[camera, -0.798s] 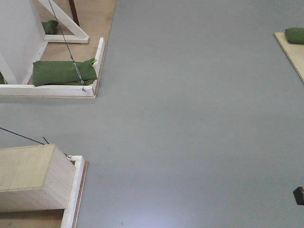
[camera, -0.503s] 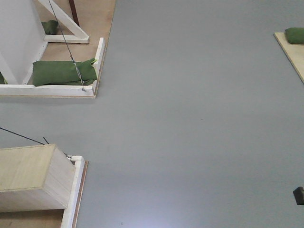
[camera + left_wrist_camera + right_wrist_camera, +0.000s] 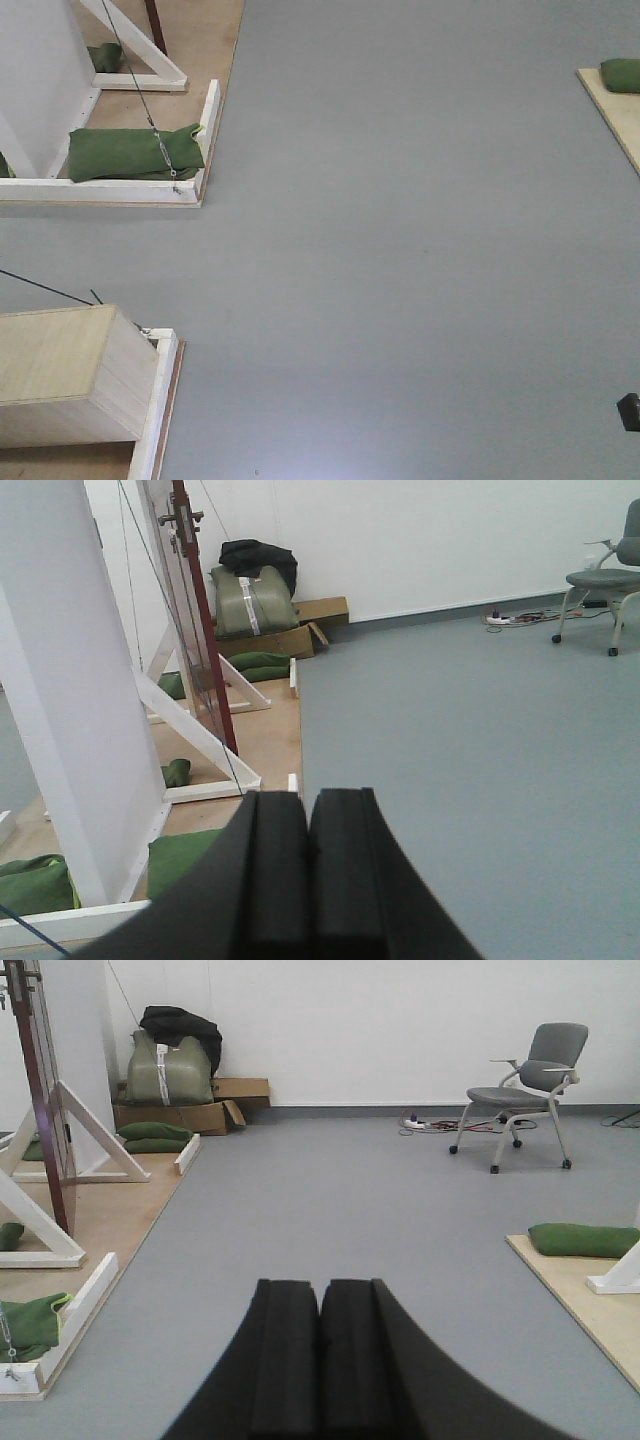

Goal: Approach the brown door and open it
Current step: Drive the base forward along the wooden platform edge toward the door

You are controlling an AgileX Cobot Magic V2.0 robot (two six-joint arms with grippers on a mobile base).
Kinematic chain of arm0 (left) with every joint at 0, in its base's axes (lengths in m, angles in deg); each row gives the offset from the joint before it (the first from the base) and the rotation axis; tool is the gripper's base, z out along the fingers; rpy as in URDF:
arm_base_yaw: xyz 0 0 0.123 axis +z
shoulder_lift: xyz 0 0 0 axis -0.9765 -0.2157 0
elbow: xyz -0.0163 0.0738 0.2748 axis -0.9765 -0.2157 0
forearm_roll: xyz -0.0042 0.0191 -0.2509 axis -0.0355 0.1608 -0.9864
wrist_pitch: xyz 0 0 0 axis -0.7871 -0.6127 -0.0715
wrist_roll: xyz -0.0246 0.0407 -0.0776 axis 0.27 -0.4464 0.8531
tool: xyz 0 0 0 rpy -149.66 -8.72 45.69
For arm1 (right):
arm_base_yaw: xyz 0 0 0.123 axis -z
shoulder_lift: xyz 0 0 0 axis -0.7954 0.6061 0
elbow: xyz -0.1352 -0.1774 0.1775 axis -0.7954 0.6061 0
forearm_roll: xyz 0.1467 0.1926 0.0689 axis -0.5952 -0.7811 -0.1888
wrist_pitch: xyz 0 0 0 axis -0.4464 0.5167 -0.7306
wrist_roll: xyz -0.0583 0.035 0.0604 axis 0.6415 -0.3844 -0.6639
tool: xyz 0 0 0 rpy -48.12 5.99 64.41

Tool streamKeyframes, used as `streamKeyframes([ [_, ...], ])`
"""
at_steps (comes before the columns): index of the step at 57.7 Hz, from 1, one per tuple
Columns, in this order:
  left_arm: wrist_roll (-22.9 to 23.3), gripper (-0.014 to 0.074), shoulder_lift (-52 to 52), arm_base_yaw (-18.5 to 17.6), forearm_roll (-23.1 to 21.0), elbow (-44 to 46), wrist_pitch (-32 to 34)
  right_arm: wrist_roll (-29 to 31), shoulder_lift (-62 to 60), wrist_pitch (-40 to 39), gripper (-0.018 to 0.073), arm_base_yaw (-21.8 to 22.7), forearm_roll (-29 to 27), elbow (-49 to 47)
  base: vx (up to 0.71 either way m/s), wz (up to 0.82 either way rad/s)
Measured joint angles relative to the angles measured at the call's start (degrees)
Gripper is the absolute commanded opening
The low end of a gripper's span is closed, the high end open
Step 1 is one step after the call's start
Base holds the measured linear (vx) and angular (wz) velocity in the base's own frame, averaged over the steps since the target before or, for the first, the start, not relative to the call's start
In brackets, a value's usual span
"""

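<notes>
Left end effector [image 3: 308,870] pads pressed together, holding nothing | right end effector [image 3: 320,1360] closed too, empty | brown door [image 3: 206,630] upright beside white braces [image 3: 190,730], at grey floor's [image 3: 420,250] left edge, well ahead of both

Edge-on brown door [image 3: 209,640], top cropped; its handle [image 3: 183,520] perhaps too small for detail.

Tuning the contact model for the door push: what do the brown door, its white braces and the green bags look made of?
The brown door is likely clear glass or acrylic with a reddish-brown frame, since the white braces show through it. The white braces look like painted timber with square-cut sections. The green bags look like matte woven fabric, creased and slumped; the filling can't be seen.
</notes>
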Motion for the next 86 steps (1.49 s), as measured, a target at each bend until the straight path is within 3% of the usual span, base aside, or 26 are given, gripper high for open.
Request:
streamKeyframes([
  [86, 0.00, -0.0003, 0.00, 0.00, 0.00, 0.00, 0.00, 0.00, 0.00, 0.00, 0.0000, 0.00, 0.00, 0.00, 0.16, -0.01],
])
